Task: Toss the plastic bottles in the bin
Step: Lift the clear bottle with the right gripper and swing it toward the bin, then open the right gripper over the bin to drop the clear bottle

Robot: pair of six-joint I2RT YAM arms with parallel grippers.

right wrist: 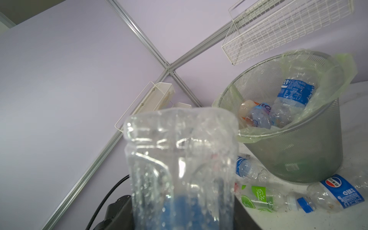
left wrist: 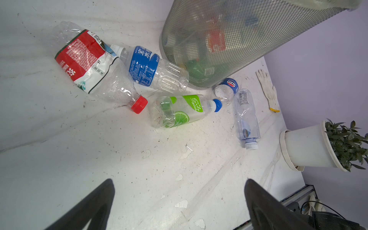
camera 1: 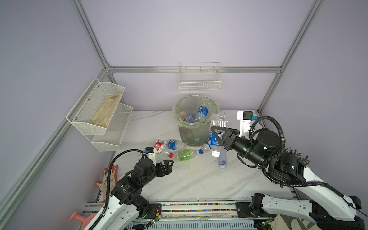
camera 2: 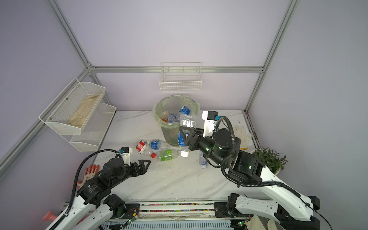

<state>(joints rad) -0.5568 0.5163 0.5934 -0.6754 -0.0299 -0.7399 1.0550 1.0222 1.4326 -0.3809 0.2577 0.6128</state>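
Plastic bottles lie in a loose cluster on the white marbled surface in both top views. They sit at the near foot of the bin, a grey mesh wastebasket with a pale green liner that holds several more. The right gripper is raised beside the bin's right side. Its jaws are clamped on an upturned clear bottle with a blue label, white cap pointing down. The left gripper hovers near and left of the cluster, jaws wide apart and empty. A white wire basket hangs on the far wall above the bin. In a top view a potted plant stands at the right edge.

The left wrist view shows the left jaws as two dark tips spread wide over bare surface. Beyond them a crumpled red-labelled bottle with a red cap touches a blue-labelled bottle that lies against the bin's base. A green-labelled bottle with a blue cap lies just near of these. A Pepsi-labelled bottle sits by that cap, and a plain clear bottle lies just beside it, toward the plant.

The right wrist view is mostly filled by the held bottle's clear base, which hides the jaws. Past it the bin's open mouth shows a leaning bottle with a blue label, resting above crumpled ones.
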